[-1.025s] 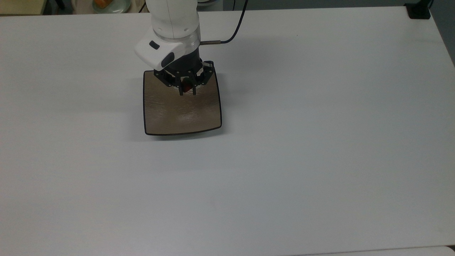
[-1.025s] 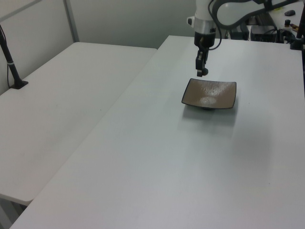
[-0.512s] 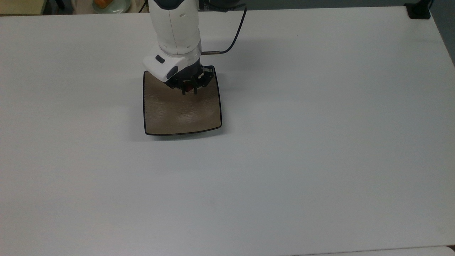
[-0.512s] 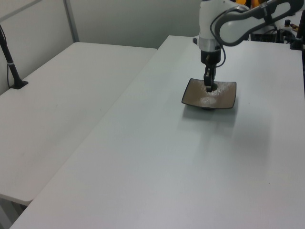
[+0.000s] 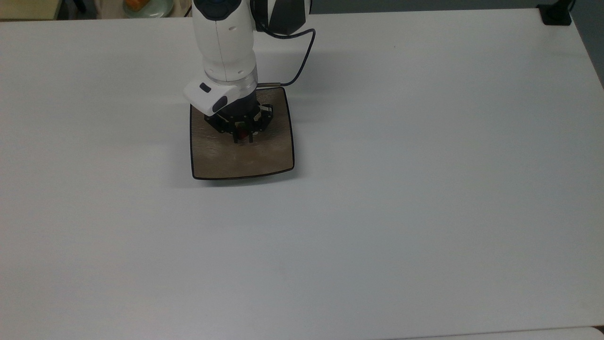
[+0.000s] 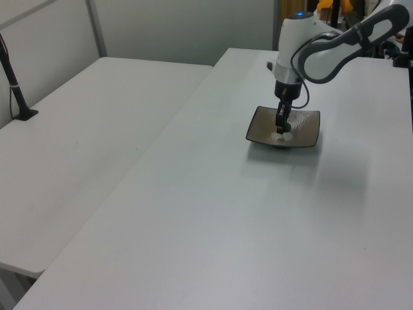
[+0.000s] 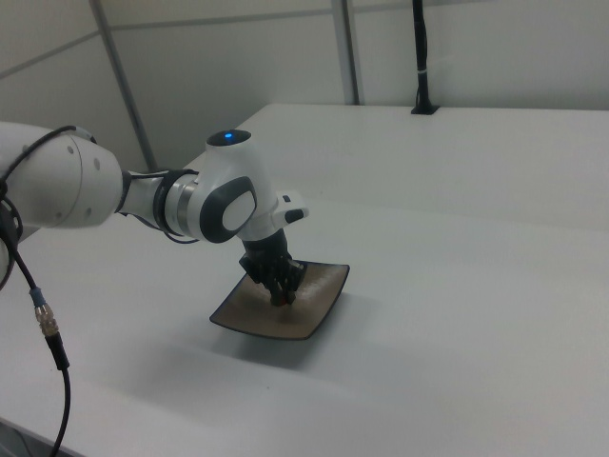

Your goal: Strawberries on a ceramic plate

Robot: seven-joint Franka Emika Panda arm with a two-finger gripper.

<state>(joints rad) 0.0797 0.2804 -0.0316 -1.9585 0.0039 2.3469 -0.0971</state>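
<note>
Over the middle of the ceramic plate (image 5: 264,158), the gripper (image 5: 242,138) hangs low with its jaws pointing straight down and clenched on the strawberry (image 5: 241,135), of which a small patch of red shows between them in the top view. The plate sits flat on the white surface (image 5: 424,189), near the edge at the top of the top view. In the right view the gripper (image 7: 283,297) reaches down to the plate (image 7: 319,309) or just short of it; whether the fruit touches the glaze cannot be told.

Step in hand, by judgement: the placing stage, at the bottom of the lowering move, with release not yet made. The next move calls for parting the jaws with no sideways travel, then a straight vertical lift so that the fingers do not drag or tip the fruit. The plate is shallow and glossy, so a release from any height could let the fruit roll toward the rim.

Orientation of the strawberry: not established. Too little of it shows between the jaws to tell where the leafy cap or the tip points, or how its long axis lies. The plate is square, with no long axis; its edges run roughly parallel to those of the surface in the top view
</note>
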